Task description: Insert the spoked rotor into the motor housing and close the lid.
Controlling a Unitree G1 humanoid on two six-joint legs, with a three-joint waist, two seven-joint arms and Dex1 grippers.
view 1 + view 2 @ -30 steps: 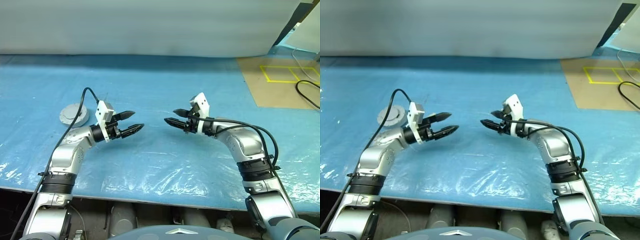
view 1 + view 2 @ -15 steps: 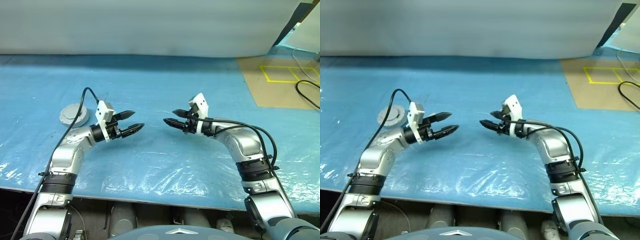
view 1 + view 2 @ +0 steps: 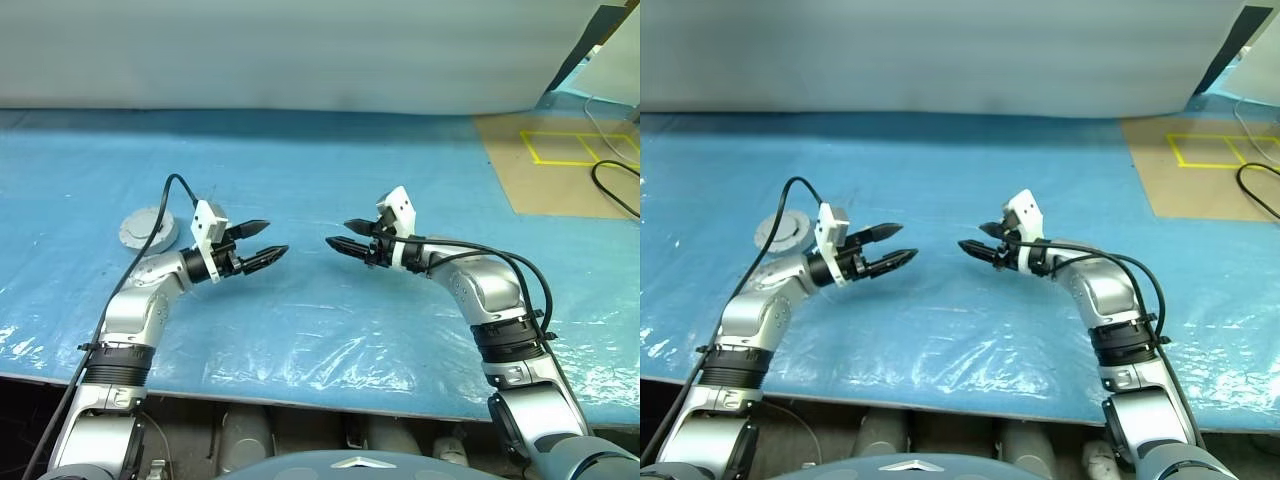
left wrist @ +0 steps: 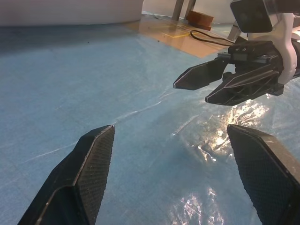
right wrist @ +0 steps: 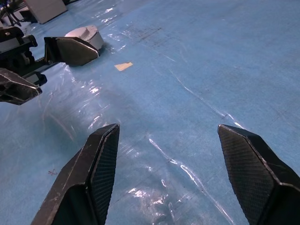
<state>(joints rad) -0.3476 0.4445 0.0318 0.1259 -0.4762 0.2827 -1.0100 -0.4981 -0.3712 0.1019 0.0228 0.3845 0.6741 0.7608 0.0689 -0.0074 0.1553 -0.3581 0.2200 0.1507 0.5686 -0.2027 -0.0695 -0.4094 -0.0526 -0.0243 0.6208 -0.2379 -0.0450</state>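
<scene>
While stretched flat and glossy over most of the bench, blue plastic sheet (image 3: 330, 330) makes a slick, crinkly base; expect anything pushed on it to skate rather than stay put.

Far on robot's left, near back of left forearm, sits motor housing (image 3: 148, 229) w/ lid (image 5: 84, 33) shut down on top: round, light grey, plain face up. Looks closed already, so rotor prob. inside, though cannot tell from here.

Judged as handling: stiff metal/plastic puck, moderate weight for its size, smooth rim, so slippery in hard black fingers. Windings inside likely delicate; best not squeezed across top face. Better taken by outer wall, jaws either side of rim, low and square.

Left gripper (image 3: 258, 245): fingers spread wide, holding nothing, hanging above sheet, pointing inward, well apart from housing. Right gripper (image 3: 348, 235): also spread wide, empty, facing left one across a gap, tips not touching.

Small tan scrap (image 5: 123, 66) lying on sheet near housing; unclear what.
</scene>
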